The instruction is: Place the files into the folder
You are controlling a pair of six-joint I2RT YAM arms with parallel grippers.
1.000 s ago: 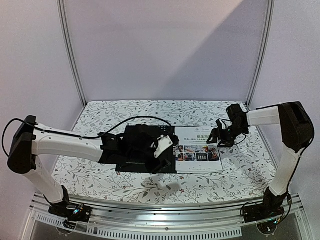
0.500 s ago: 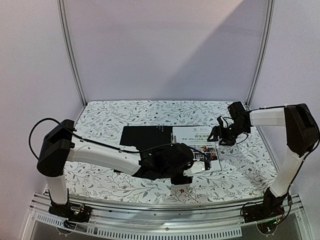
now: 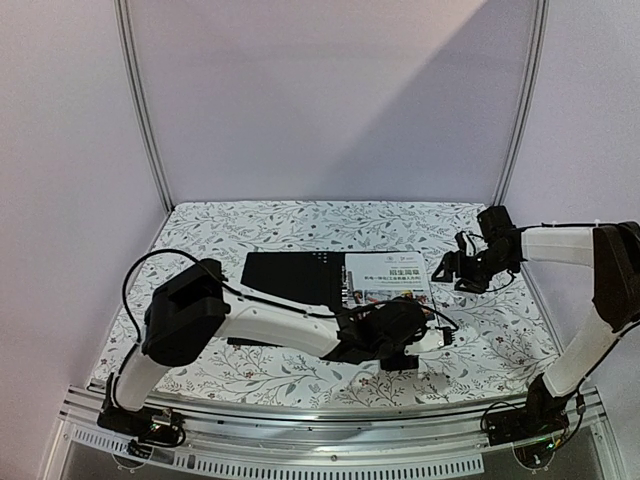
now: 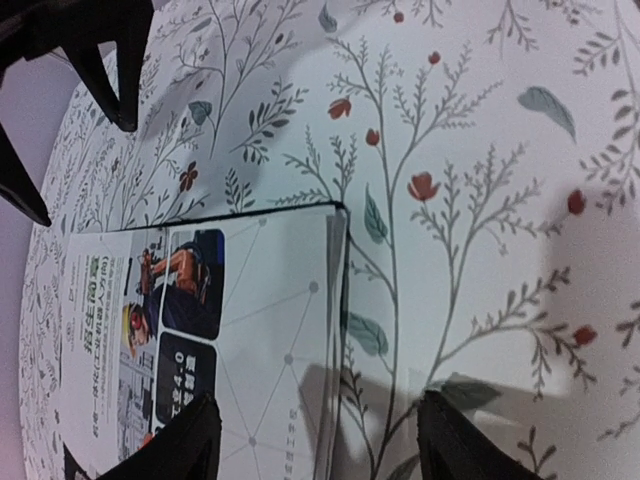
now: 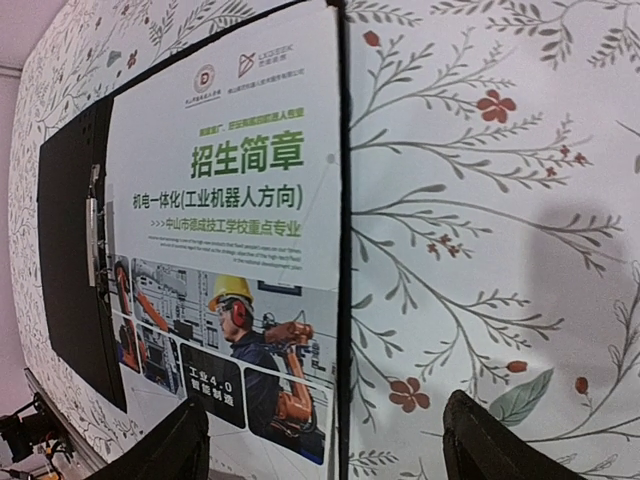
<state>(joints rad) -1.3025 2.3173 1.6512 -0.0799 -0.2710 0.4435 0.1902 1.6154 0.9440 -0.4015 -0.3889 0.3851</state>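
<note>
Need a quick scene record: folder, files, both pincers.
folder: open flat on the floral tablecloth, black inside up
files: lying on folder's right half, brochure sheet on top
left pincer: open, straddling the files' near edge by the right corner
right pincer: open, empty, above the folder's right edge
status: folder not yet closed

Folder: open, flat on table, black inside facing up. Files: stacked flat on right half of folder, edges roughly aligned, dark border showing along outer side. Top sheet: printed face up, green heading, colour photos of workers below.
</note>
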